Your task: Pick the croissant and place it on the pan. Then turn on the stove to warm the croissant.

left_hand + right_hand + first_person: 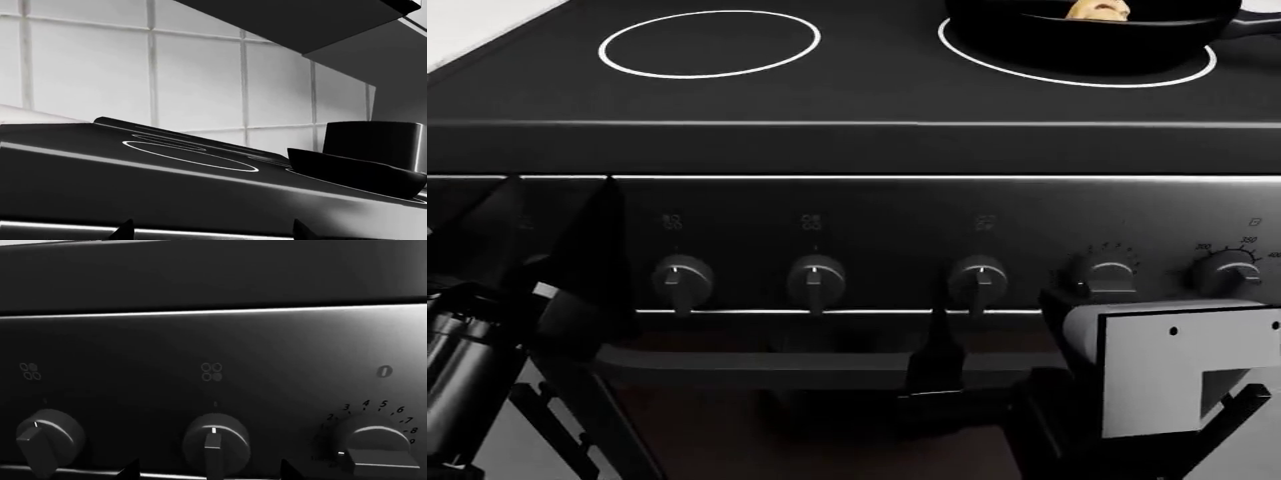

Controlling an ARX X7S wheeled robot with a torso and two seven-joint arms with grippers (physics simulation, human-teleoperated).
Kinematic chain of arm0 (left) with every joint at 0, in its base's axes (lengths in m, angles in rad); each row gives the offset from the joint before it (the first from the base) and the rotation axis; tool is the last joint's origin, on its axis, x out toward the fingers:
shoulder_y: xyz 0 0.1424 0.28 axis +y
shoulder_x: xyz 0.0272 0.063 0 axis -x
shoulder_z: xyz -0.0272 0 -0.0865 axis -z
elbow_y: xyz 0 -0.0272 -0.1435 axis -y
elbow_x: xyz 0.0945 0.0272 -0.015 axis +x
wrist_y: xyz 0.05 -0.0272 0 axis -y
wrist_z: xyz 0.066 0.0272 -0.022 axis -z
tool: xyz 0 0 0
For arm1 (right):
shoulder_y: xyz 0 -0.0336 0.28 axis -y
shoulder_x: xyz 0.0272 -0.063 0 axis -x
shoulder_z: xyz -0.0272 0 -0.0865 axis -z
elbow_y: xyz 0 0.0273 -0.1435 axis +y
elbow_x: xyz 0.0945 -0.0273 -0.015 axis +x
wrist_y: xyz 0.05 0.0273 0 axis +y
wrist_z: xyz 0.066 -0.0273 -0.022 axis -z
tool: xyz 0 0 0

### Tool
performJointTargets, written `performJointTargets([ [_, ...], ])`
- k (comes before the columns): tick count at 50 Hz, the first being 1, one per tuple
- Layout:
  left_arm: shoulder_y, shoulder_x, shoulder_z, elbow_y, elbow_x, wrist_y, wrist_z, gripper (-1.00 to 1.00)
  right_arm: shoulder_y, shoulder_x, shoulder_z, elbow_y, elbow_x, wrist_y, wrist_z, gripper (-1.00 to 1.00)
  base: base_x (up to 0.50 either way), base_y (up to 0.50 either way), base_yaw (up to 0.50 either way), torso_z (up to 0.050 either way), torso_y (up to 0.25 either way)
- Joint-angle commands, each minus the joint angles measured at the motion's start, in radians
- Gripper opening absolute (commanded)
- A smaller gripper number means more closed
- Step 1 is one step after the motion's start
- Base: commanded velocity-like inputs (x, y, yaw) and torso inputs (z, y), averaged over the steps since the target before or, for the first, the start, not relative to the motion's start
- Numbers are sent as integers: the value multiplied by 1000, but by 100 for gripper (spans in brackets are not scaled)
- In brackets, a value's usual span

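The croissant (1098, 9) lies in the black pan (1094, 35), which sits on the stove's (854, 140) front right burner ring. In the left wrist view the pan (353, 172) shows from the side and its wall hides the croissant. My right gripper (210, 472) is open, with its fingertips on either side of the fourth knob (213, 442); in the head view one finger (934, 350) shows just below the fourth knob (977, 280). My left gripper (541, 235) is open and empty at the left end of the front panel, low before the stove's front edge (213, 235).
Six knobs line the front panel, with an oven handle bar (774, 365) beneath. A numbered dial (373, 445) sits right of the fourth knob. A tall black pot (373, 142) stands behind the pan. A range hood (307, 20) hangs over the white tiled wall (200, 75).
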Motion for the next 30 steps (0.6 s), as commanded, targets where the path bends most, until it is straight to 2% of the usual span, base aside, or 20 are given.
performJointTargets([
  [1, -2, 1, 10, -7, 3, 0, -2, 100, -21, 12, 7, 17, -37, -7, -43, 100, 0, 0, 0, 0, 0],
  [24, -13, -1, 31, -23, 1, -6, -13, 100, -38, 6, 0, 57, -63, -13, -128, 100, 0, 0, 0, 0, 0],
  [25, -13, -1, 31, -24, 1, -6, -14, 100, -37, 5, -1, 59, -63, -12, -130, -100, 0, 0, 0, 0, 0],
  [30, -14, -1, 32, -29, 1, -5, -14, 100, -40, 4, -1, 63, -68, -15, -139, -100, 0, 0, 0, 0, 0],
])
